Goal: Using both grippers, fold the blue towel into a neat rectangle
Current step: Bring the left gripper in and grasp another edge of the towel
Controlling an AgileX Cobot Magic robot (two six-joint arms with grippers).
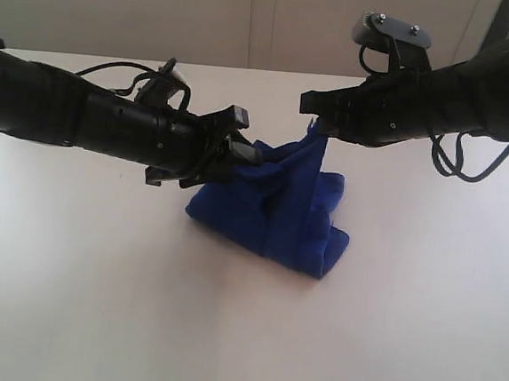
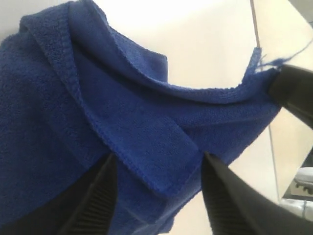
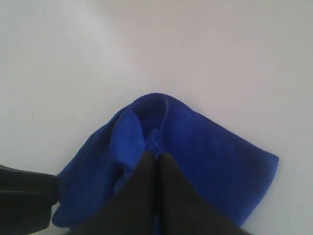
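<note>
The blue towel (image 1: 279, 210) lies bunched on the white table, with one corner pulled up into a peak. My right gripper (image 1: 318, 125) is shut on that raised corner; in the right wrist view its closed fingertips (image 3: 156, 155) pinch a fold of the towel (image 3: 220, 161). My left gripper (image 1: 245, 150) is at the towel's upper left edge. In the left wrist view it (image 2: 158, 156) stands open, and a hemmed flap of the towel (image 2: 73, 122) lies between its spread fingers (image 2: 105, 196). The right gripper's dark finger (image 2: 293, 93) shows holding the frayed corner.
The white table (image 1: 67, 299) stretches round the towel on all sides. Black cables (image 1: 458, 159) hang under the right arm. The left arm's black body (image 3: 24, 196) shows beside the towel in the right wrist view. A wall stands behind the table.
</note>
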